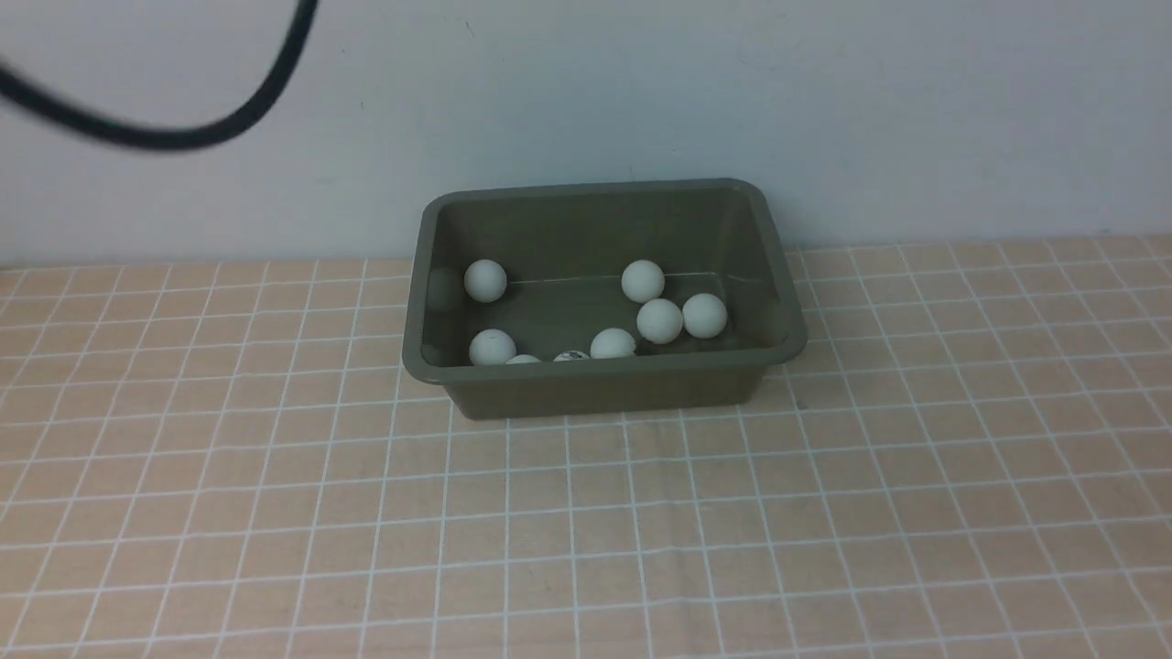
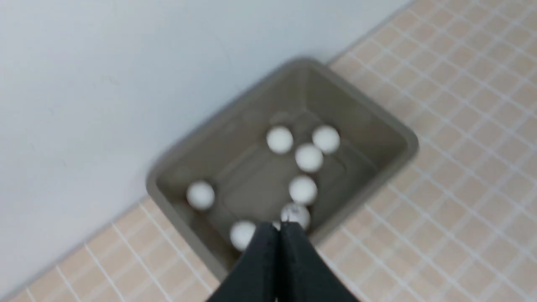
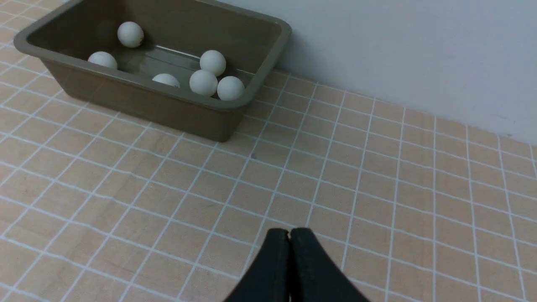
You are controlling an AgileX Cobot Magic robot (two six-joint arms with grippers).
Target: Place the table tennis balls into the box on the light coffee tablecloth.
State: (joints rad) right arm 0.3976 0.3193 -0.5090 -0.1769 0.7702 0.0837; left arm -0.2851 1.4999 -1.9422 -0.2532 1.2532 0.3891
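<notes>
The light coffee tablecloth (image 1: 824,513) covers the whole working surface, a peach-beige cloth crossed by thin white lines into small squares, running back to the pale wall (image 1: 824,101) at twelve o'clock. Only one thing rests directly on it: the box (image 1: 595,389), an olive-green tub with a flared rim, standing flat toward twelve o'clock of the cloth's middle, its far side close against the wall. A faint crease runs across the cloth toward six o'clock.
</notes>
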